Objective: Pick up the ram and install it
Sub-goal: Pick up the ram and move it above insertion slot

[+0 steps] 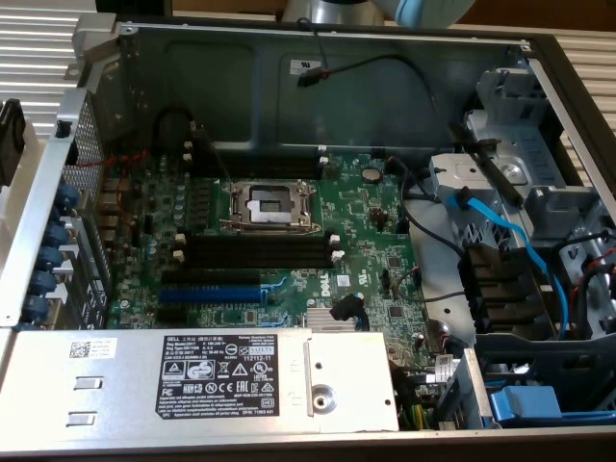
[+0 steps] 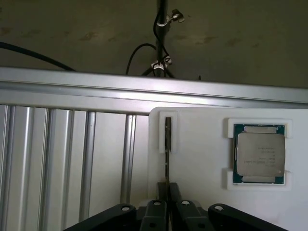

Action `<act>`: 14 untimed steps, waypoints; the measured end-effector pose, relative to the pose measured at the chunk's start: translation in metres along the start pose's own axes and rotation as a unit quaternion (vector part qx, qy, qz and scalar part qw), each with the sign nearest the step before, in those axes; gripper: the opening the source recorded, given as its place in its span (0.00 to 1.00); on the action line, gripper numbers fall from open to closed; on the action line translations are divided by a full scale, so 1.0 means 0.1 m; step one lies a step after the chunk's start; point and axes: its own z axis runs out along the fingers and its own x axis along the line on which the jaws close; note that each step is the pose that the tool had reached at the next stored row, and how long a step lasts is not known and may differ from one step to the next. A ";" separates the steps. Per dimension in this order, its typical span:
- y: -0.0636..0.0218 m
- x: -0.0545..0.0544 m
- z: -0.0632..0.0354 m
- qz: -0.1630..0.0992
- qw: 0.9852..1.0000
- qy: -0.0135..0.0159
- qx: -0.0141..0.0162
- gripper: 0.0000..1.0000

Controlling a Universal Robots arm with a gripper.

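While my exterior view shows only the open computer case (image 1: 539, 58), with the arm's pale blue joint (image 1: 423, 10) just peeking in above its rear wall, the wrist view puts me over a white holder tray (image 2: 202, 159) beside ribbed aluminium rails (image 2: 67, 159). I can see the ram (image 2: 167, 144) standing on edge in a narrow slot of that tray, seen end-on as a thin dark strip, and the gripper (image 2: 166, 190) has its black fingers (image 2: 175, 192) closing around the stick's near end. A processor chip (image 2: 259, 154) sits in its own square recess of the tray, apart from the ram. On the green motherboard (image 1: 366, 221), the black memory slots (image 1: 255, 252) lie just below the open CPU socket (image 1: 268, 205), with the blue expansion slot (image 1: 210, 293) below those.
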 end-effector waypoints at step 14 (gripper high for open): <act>0.000 0.00 0.000 0.000 1.000 0.000 0.000 0.12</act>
